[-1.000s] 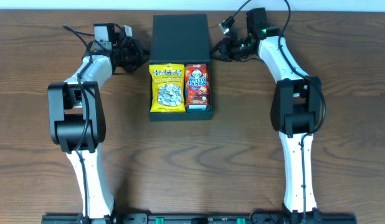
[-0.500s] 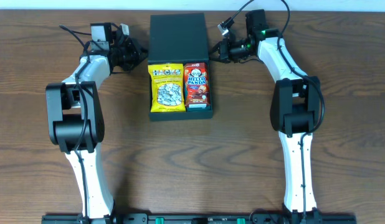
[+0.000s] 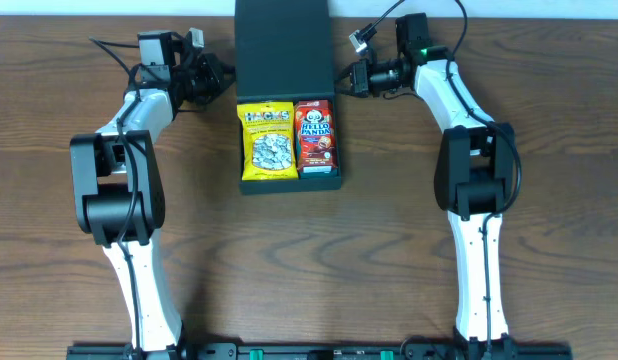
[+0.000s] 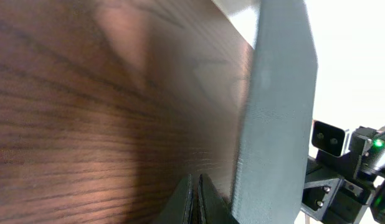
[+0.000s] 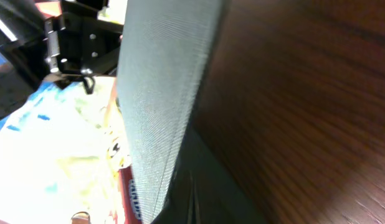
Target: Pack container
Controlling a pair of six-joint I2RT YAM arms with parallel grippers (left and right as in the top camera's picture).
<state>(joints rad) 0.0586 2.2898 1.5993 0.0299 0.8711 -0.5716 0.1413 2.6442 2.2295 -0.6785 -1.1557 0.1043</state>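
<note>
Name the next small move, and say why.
Probably tip the lid forward and down: it stands raised behind the container, the yellow packet and red box already lie inside, and the shut left gripper and right gripper flank it.

The left pincer [image 4: 195,199], jaws together, sits beside the container [image 4: 276,112], its lid raised, above the table [image 4: 86,112].

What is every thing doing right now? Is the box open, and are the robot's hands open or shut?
container: open, with two snacks inside.
flap lid: raised at the back, not closed over the snacks.
yellow snack bag: lying flat in the container.
red Hello Panda box: lying flat beside the bag.
left gripper: shut, by the lid's edge.
right gripper: shut, by the lid's other edge.
</note>
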